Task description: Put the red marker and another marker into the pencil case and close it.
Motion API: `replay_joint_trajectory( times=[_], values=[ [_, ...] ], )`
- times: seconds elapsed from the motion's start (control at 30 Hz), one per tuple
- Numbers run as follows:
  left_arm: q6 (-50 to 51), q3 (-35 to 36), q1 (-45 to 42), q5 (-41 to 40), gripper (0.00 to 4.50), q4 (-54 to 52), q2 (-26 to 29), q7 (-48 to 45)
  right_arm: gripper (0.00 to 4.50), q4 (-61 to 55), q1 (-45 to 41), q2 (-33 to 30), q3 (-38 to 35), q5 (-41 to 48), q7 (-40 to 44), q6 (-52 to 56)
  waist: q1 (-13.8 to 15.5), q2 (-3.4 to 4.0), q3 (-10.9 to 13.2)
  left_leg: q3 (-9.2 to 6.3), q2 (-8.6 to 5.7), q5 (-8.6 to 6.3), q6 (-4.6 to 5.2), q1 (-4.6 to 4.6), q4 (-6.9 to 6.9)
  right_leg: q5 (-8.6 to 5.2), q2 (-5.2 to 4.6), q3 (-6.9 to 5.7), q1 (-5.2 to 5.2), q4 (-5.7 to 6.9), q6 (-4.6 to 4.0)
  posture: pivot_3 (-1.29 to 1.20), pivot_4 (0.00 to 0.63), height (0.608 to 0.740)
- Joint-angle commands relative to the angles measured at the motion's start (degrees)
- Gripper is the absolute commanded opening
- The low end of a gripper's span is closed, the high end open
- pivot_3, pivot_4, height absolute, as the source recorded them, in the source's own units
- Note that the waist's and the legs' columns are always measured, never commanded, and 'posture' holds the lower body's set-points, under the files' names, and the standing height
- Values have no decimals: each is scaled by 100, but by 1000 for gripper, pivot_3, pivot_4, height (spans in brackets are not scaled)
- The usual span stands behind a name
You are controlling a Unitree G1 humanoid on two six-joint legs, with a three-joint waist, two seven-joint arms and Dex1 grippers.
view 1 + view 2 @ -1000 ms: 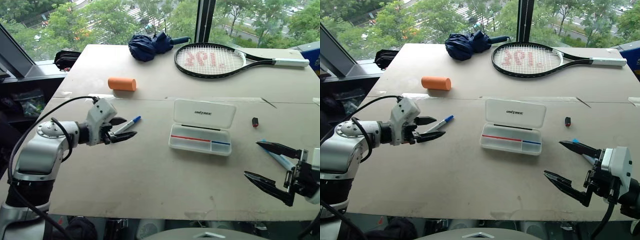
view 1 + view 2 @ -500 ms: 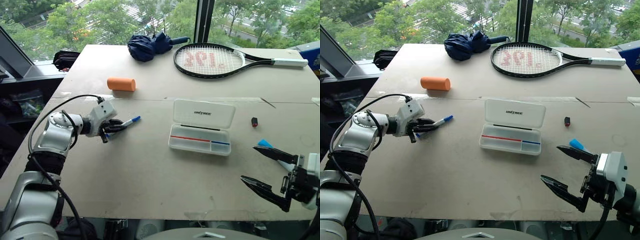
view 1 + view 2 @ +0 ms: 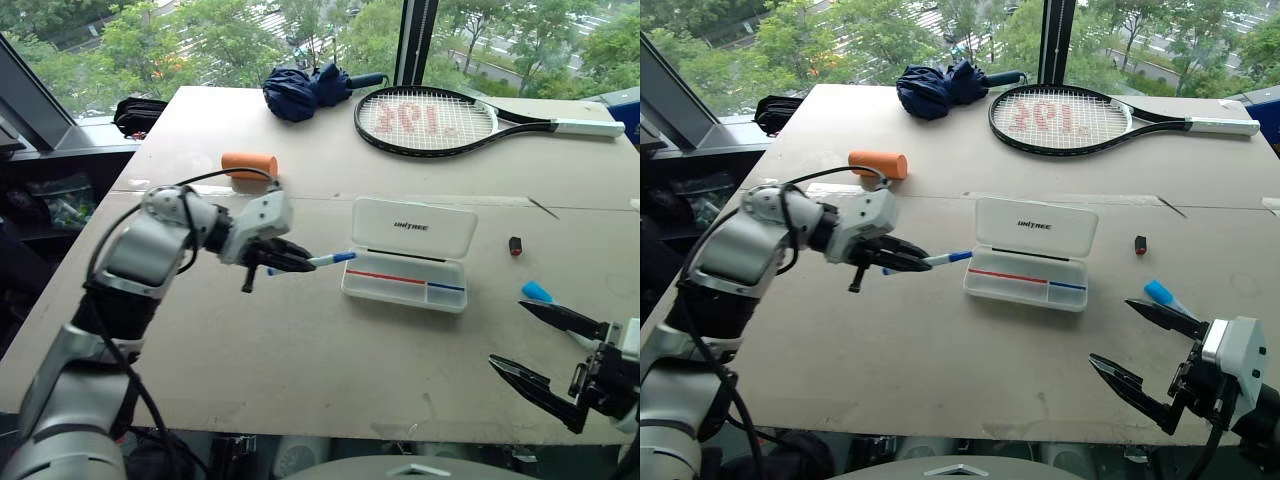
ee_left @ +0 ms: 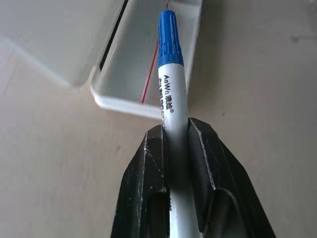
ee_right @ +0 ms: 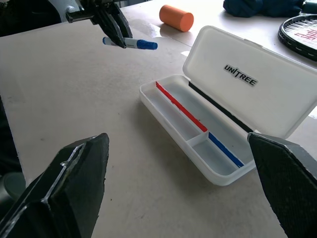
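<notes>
Blue marker [image 3: 330,259] now nearer pencil case [image 3: 410,253]; barrel's rear seemingly hidden.

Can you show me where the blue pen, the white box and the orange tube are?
blue marker [image 4: 170,54]: left wrist view, on its blue cap.
pencil case [image 3: 413,227]: left eye view, on the open lid by the logo.
orange cylinder [image 3: 878,165]: right eye view, on the middle of its side.

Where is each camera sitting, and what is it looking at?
Head eyes: look down over the table; both arms show.
Left wrist: looks along the left end effector, shut on the blue-capped marker, toward the pencil case.
Right wrist: looks between the open right end effector's fingers at the pencil case.
Shared: marker and pencil case appear in all.
</notes>
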Motion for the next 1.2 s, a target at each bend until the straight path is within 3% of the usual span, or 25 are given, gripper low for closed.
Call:
replay_joint_trajectory(
  times=[0.03, 0.27, 0.53, 0.57, 0.63, 0.7, 0.77, 0.8, 0.9, 0.97, 1.1, 1.2],
  values=[
    [-256, -446, -688, 433, 25, 544, -650, 295, 4500, -239, 257, 117, -343, 21, -14, -174, -24, 1, 1, -1, -1, 0, 0, 0, 0, 0, 3, -1, 0, 2, 0, 0, 150, 730],
    [-1443, -1149, -1625, 1255, 25, 2319, -1739, 452, 4500, -411, 800, 441, -564, -76, -47, -363, -79, 3, 2, -3, -5, -1, 2, 1, 2, -1, 18, -1, -6, 5, 0, 0, 150, 730],
    [-2552, -1428, -2038, 1904, 25, 3758, -2454, 619, 4500, -413, 1179, 616, -901, -43, 20, -558, -34, 2, 5, 0, -5, -2, 4, -3, 2, -1, 16, 2, -7, -1, 0, 0, 150, 730],
    [-2586, -1404, -2056, 1907, 1027, 3807, -2496, 596, 4500, -420, 1205, 622, -918, -32, 17, -568, -32, 2, 5, 0, -5, -2, 4, -5, 2, -1, 16, 2, -7, -1, 0, 0, 150, 730],
    [-2502, -1265, -2083, 1803, 1813, 3726, -2551, 526, 4500, -443, 1259, 633, -951, -14, 10, -577, -32, 2, 5, 1, -5, -3, 5, -5, 2, -1, 15, 3, -7, -2, 0, 0, 150, 730],
    [-2285, -1086, -2073, 1652, 2795, 3474, -2511, 454, 4500, -461, 1292, 624, -976, -13, -73, -507, -30, 2, 5, 1, -3, -3, 5, -6, 2, -1, 14, 2, -7, -2, 0, 0, 150, 730],
    [-1802, -883, -1965, 1363, 3262, 2921, -2289, 160, 4500, -428, 1238, 562, -978, -59, -245, -358, -51, 4, 8, 1, -2, -3, 5, -5, 2, -1, 14, 2, -7, -1, 0, 0, 150, 730],
    [-1487, -707, -1835, 1140, 3772, 2479, -2115, 37, 4500, -363, 1125, 516, -994, -122, -451, -239, -79, 5, 9, 1, 0, -3, 5, -6, 2, -1, 15, 3, -8, 0, 0, 0, 150, 730],
    [-397, -127, -1223, 483, 3772, 988, -1585, 48, 4500, -44, 777, 76, -946, -376, -1075, 521, -172, 13, 9, 1, 17, -3, 5, -3, -3, -2, 15, 7, -10, 2, -1, 0, 150, 730],
    [-394, 398, -620, -133, 3772, 178, -1437, 86, 4500, 258, 465, -273, -889, -488, -1300, 936, -172, 22, 3, 3, 19, -3, 5, 1, -4, -2, 13, 9, -9, 3, -2, 0, 150, 730],
    [1361, 1298, 540, -1355, 3772, -1617, -561, 219, 4500, 1193, -403, -1267, -232, -1083, -1431, 1664, -205, 25, 7, 10, 18, -3, 4, 6, -3, -1, 12, 19, -9, 4, -2, 0, 150, 730],
    [1701, 1923, 1407, -2077, 3772, -2617, -184, 435, 4500, 1892, -1350, -1758, 338, -1262, -1692, 2405, -138, 26, 13, 8, 23, -3, 4, 3, 1, -1, 12, 16, -9, 4, -3, 0, 150, 730]
  ],
)
